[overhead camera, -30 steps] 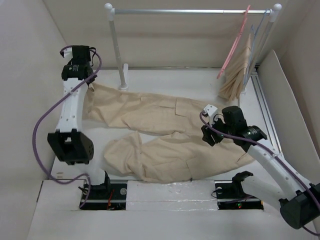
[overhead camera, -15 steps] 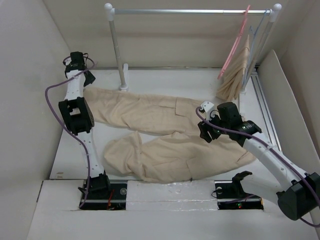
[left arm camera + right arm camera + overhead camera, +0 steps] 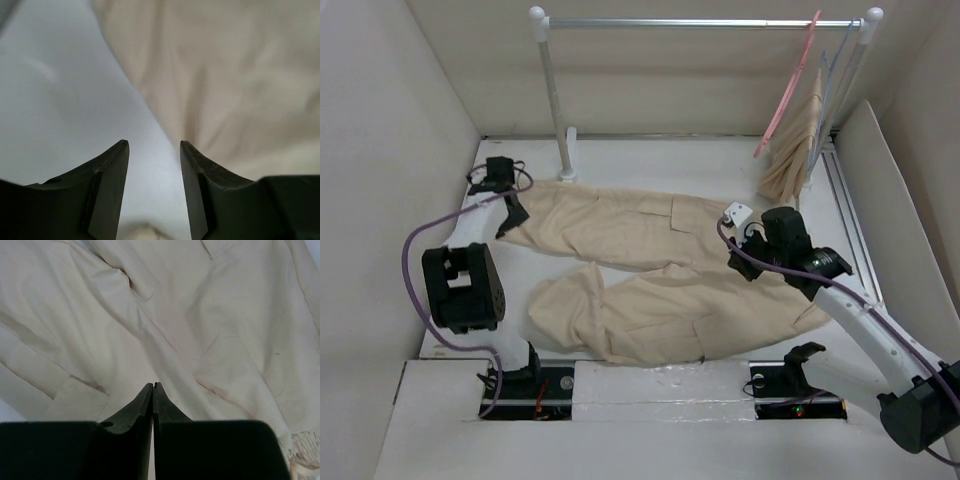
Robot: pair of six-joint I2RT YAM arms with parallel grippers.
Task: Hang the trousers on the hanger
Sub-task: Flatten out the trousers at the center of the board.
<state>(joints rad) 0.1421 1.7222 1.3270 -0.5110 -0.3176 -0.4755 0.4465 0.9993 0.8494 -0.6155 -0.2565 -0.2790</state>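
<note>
Left fingers point(image 3: 107, 175) part-open, empty, over bench point(image 3: 50, 100) just beside trousers point(image 3: 240, 75); right fingers point(image 3: 137, 410) pressed together, no cloth visibly pinched. Advise: shift left fingers onto the cloth edge before closing.

The trousers point(image 3: 620, 230) are matt cloth, the hanger point(image 3: 788, 85) smooth plastic.

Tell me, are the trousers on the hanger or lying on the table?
The trousers lie spread on the table; the hanger hangs on the rail, apart from them.
</note>
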